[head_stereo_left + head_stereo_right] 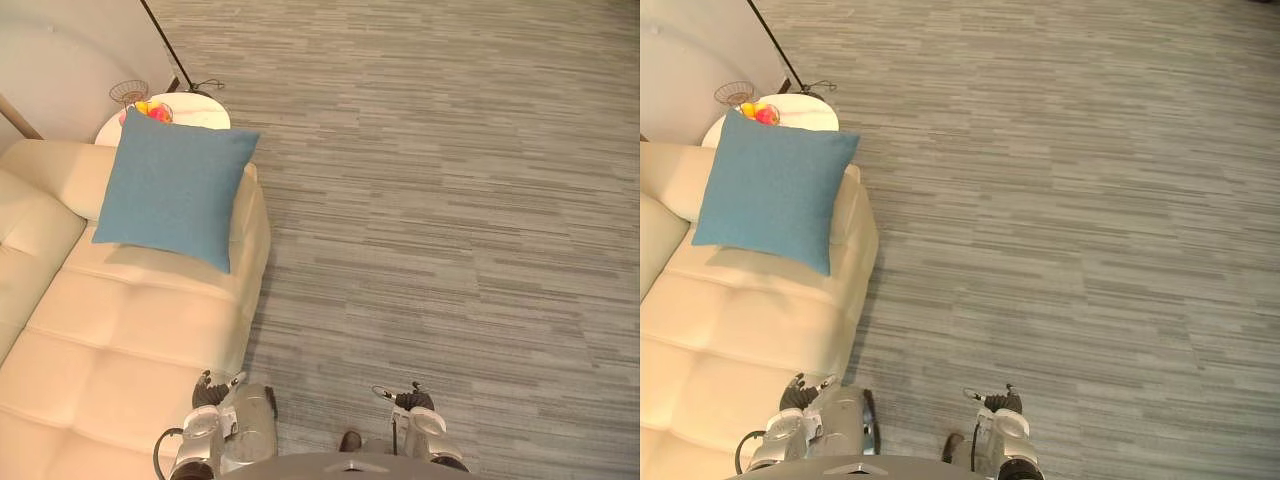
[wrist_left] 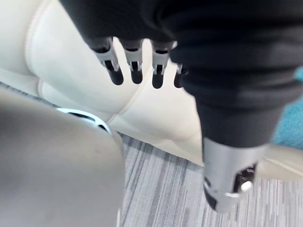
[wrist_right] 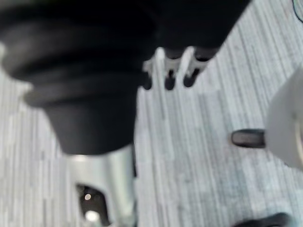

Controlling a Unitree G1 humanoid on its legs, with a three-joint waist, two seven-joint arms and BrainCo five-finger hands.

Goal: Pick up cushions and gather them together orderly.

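Left eye view: a cream sofa (image 1: 120, 340) has a grey striped carpet (image 1: 450, 200) running alongside it. The one cushion in sight, a blue cushion (image 1: 175, 195), sits at the sofa's far end. It leans tilted against the armrest and the corner of the backrest, with its lower corner hanging over the seat. That slant suggests it is propped there rather than laid flat, so the upholstery behind it is what holds it up.

Just beyond that end of the sofa stands a small round white side table (image 1: 200, 112) with a wire basket (image 1: 128, 92) on it. Some bright things (image 1: 150, 110) lie in or beside the basket; I cannot tell which.

The left hand (image 1: 213, 392) hangs by the sofa's near front corner. In its wrist view the fingers (image 2: 116, 71) point down at a slant over the seat's front edge, relaxed and holding nothing. The right hand (image 1: 412, 400) hangs over the carpet, off to the side of the sofa, and its fingers (image 3: 169, 78) are likewise slack and empty.

Both hands are well apart from the cushion, so by my reading the gathering is not yet begun. Reaching it likely calls for moving along the sofa's front toward its far end. A tilted cushion of this kind may slump onto the seat if it is taken by one corner.
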